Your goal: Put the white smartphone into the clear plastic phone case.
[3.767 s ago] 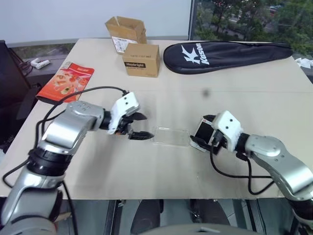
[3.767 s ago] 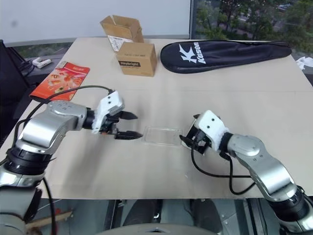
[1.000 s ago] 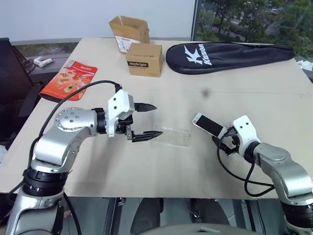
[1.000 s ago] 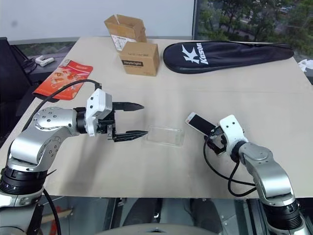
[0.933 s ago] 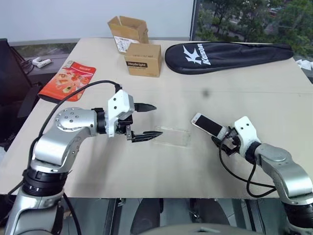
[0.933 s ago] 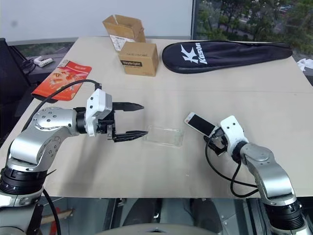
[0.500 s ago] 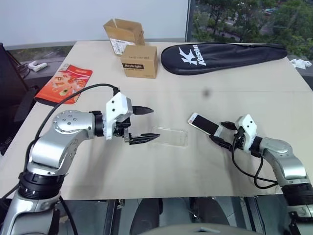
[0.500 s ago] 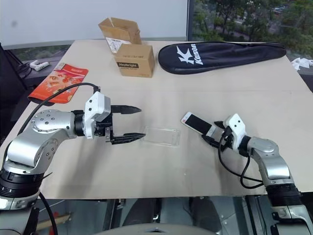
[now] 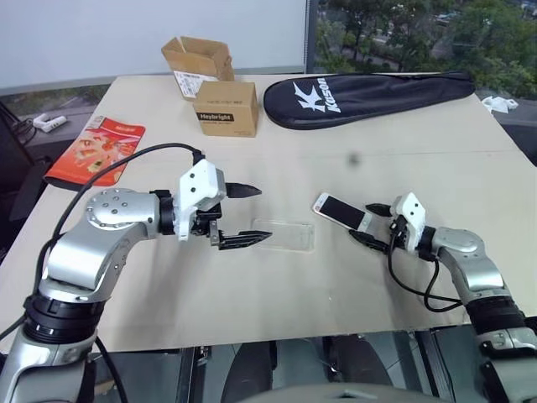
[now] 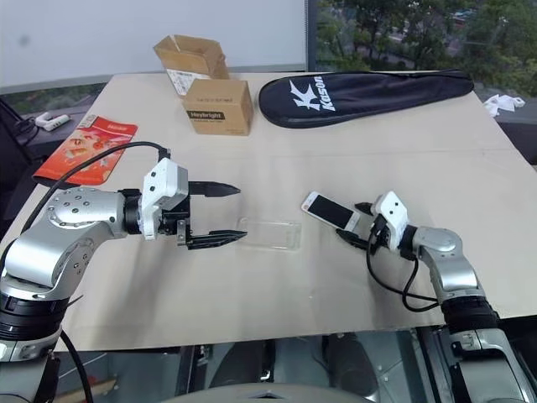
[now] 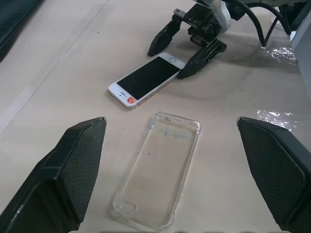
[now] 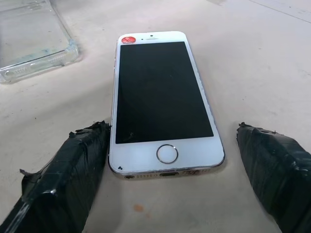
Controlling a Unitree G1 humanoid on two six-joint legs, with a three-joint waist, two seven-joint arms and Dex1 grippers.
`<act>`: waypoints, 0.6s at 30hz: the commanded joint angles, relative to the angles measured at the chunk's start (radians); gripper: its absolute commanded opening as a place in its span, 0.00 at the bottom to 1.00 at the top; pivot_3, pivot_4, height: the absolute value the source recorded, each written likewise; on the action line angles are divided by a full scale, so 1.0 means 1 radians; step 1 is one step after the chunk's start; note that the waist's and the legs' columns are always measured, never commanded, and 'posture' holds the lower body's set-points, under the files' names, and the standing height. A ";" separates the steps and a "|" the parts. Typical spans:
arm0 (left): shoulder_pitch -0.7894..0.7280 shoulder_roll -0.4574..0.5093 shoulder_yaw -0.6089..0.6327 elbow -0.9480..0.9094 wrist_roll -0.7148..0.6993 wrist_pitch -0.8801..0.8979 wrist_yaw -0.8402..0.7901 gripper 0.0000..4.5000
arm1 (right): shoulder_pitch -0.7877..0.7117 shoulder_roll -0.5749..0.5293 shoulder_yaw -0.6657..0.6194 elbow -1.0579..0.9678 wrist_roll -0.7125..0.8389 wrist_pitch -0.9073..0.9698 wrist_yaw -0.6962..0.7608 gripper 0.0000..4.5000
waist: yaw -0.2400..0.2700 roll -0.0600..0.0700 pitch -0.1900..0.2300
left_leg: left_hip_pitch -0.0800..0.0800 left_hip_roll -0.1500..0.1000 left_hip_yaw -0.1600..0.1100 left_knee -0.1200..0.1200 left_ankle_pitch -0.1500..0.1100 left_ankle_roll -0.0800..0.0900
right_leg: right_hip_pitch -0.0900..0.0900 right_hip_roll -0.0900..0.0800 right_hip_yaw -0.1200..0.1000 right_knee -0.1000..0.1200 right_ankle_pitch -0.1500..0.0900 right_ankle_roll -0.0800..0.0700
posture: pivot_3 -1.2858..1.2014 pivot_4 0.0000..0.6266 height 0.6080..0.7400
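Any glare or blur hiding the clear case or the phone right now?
Left wrist view: the clear plastic phone case reads by faint glinting edges, no blocking glare. Right wrist view: the white smartphone is sharp, screen dark and reflection-free. Left eye view: a dark smudge sits over the table.

Bare tabletop point(image 9: 352, 277) around phone point(image 9: 338, 212) and case point(image 9: 284, 235)

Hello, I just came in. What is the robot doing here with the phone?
The robot is working to fit the white smartphone into the clear plastic phone case. Both lie on the table, apart from each other, the phone screen up. The right gripper is open, with its fingers on either side of the phone's home-button end. The left gripper is open beside the case, which is empty.
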State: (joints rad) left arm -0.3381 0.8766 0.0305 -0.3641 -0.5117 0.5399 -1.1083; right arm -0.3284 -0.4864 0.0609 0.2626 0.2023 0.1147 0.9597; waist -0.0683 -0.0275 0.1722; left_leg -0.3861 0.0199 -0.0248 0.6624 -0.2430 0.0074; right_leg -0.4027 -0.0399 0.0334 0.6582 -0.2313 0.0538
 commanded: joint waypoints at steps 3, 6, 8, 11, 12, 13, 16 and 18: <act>0.007 0.019 0.019 -0.029 -0.001 -0.011 -0.002 1.00 | 0.014 0.001 0.047 0.009 -0.019 0.012 0.036 0.89 | 0.001 0.000 0.000 | 0.003 0.001 0.002 -0.003 0.000 0.000 | 0.000 0.001 0.003 0.000 0.000 0.000 | 0.52 0.24 1.00; 0.012 0.021 0.020 -0.031 -0.001 -0.011 -0.001 1.00 | 0.022 -0.003 0.049 -0.005 -0.015 0.017 0.048 0.66 | 0.001 0.000 0.000 | 0.004 0.002 0.003 -0.007 0.000 0.000 | 0.000 0.003 0.005 -0.001 0.000 0.000 | 0.52 0.24 1.00; 0.013 0.021 0.020 -0.030 -0.001 -0.011 0.000 1.00 | 0.022 -0.011 0.057 -0.013 -0.022 0.020 0.056 0.66 | 0.001 0.000 0.000 | 0.005 0.002 0.005 -0.009 0.000 0.000 | 0.000 0.003 0.006 -0.001 0.001 -0.001 | 0.52 0.24 1.00; 0.015 0.021 0.019 -0.026 0.001 -0.014 0.000 1.00 | 0.011 -0.010 0.063 -0.014 -0.033 0.010 0.049 0.66 | 0.002 0.000 0.000 | 0.005 0.002 0.009 -0.011 0.000 0.000 | -0.001 0.003 0.006 -0.002 0.003 0.000 | 0.52 0.24 1.00; 0.017 0.022 0.019 -0.023 0.003 -0.016 -0.001 1.00 | 0.005 -0.006 0.062 -0.015 -0.031 0.013 0.045 0.66 | 0.002 0.000 0.000 | 0.005 0.002 0.010 -0.011 0.000 0.000 | -0.001 0.003 0.006 -0.002 0.003 0.000 | 0.52 0.24 1.00; 0.018 0.023 0.019 -0.020 0.005 -0.018 -0.002 1.00 | -0.002 -0.003 0.061 -0.018 -0.029 0.014 0.043 0.66 | 0.001 0.000 0.000 | 0.005 0.003 0.010 -0.011 0.000 0.000 | -0.001 0.004 0.007 -0.003 0.003 0.001 | 0.52 0.24 1.00; 0.020 0.027 0.022 -0.010 0.009 -0.023 -0.004 1.00 | -0.016 0.001 0.057 -0.030 -0.019 0.020 0.042 0.66 | 0.001 0.000 0.000 | 0.005 0.003 0.012 -0.012 0.000 0.000 | -0.002 0.004 0.009 -0.002 0.003 0.001 | 0.52 0.24 1.00; 0.024 0.031 0.028 0.000 0.013 -0.027 -0.007 1.00 | -0.028 0.007 0.047 -0.039 -0.007 0.023 0.040 0.66 | 0.000 0.000 0.000 | 0.005 0.003 0.013 -0.012 0.000 0.000 | -0.003 0.005 0.010 -0.002 0.003 0.000 | 0.52 0.24 1.00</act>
State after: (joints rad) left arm -0.3136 0.8940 0.0307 -0.3594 -0.5008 0.5316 -1.1092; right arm -0.3470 -0.4929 0.0806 0.2440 0.1947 0.1278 0.9932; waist -0.0680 -0.0278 0.1723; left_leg -0.3812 0.0235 -0.0110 0.6506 -0.2431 0.0073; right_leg -0.4061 -0.0352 0.0433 0.6560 -0.2289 0.0539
